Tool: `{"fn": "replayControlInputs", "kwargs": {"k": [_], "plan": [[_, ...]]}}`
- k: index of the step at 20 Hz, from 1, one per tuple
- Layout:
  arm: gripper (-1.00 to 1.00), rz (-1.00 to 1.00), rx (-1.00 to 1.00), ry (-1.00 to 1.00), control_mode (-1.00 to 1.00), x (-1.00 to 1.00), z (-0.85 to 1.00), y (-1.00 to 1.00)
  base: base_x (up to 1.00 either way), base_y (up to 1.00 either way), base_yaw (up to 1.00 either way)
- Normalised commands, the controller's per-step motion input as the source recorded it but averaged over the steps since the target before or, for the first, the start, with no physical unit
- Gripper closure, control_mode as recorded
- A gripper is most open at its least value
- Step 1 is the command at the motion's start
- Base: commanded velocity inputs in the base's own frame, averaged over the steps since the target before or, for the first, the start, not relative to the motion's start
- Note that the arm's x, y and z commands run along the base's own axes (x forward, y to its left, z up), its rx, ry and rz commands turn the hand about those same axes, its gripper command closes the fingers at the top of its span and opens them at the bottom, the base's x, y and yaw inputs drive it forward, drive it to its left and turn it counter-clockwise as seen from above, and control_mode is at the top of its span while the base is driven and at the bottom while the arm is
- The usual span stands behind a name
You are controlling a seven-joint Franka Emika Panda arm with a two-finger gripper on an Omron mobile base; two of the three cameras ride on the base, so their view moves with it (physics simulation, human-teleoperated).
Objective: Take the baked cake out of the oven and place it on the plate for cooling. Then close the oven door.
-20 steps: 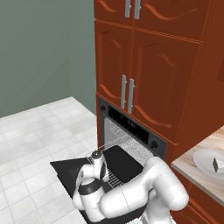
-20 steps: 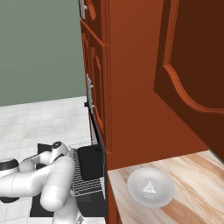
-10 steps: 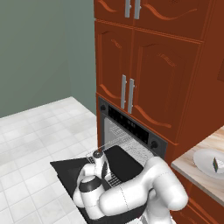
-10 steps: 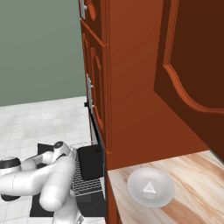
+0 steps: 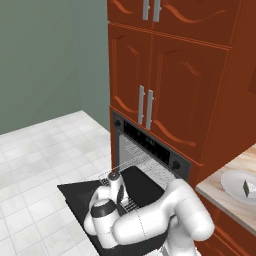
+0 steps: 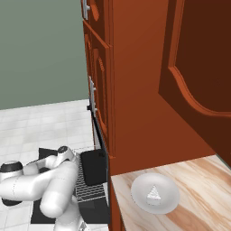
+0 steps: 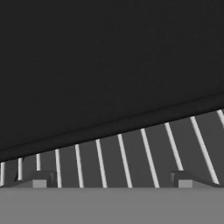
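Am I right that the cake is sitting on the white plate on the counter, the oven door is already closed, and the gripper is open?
Not quite: the oven door is open, folded down flat, as the left base view shows. The cake is on the plate, and the gripper is open.

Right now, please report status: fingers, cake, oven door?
Fingers open, empty, over the wire rack. Cake already on the plate. Oven door open; black tray on rack.

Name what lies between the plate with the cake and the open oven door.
In the right base view, bare wooden counter, then its red-brown cabinet edge, separate the plate holding the cake from the lowered oven door.
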Motion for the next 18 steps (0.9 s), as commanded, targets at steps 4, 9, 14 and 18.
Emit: {"fn": "replayControlInputs", "kwargs": {"k": [4,9,14,18], "plan": [[-1.0,0.09,0.0,-0.04,-1.0,0.15,-0.39,-0.11,0.0,0.0,0.0],[-1.0,0.07,-0.07,-0.04,-1.0,0.13,-0.48,-0.21,0.0,0.0,0.0],[-1.0,0.06,-0.13,-0.1,-1.0,0.1,-0.59,-0.22,0.0,0.0,0.0],[-1.0,0.06,-0.12,-0.09,-1.0,0.12,-0.61,-0.23,0.0,0.0,0.0]]}}
